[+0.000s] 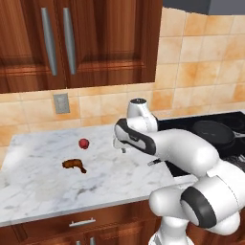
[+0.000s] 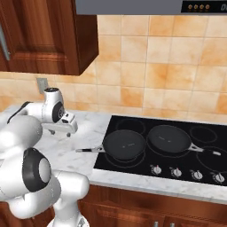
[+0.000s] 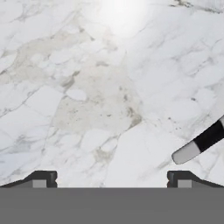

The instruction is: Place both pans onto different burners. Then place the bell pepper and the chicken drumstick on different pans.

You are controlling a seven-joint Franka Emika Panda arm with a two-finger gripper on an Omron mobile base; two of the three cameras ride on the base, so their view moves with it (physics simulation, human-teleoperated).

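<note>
Both pans, left pan [image 2: 124,144] and right pan [image 2: 169,138], sit on separate burners of the cooktop [image 2: 133,125]. The gripper [image 3: 112,178] hovers over the marble tabletop [image 1: 43,186], fingers spread, empty. Food step pending: bell pepper [image 1: 84,143] and chicken drumstick [image 1: 74,165] lie left of the hand; next move likely reaches over one and descends.

No legible text, label, brand or number on any surface; the range hood [image 2: 133,6] carries a strip at its right end with four small amber dots and a pale fragment of lettering cut off by the frame edge, too small and cropped to read; the knobs [image 2: 186,172] along the front of the cooktop [image 2: 208,122] show faint marks beside them, too tiny to make out as signs; the wall outlet [image 1: 61,103] is blank.
</note>
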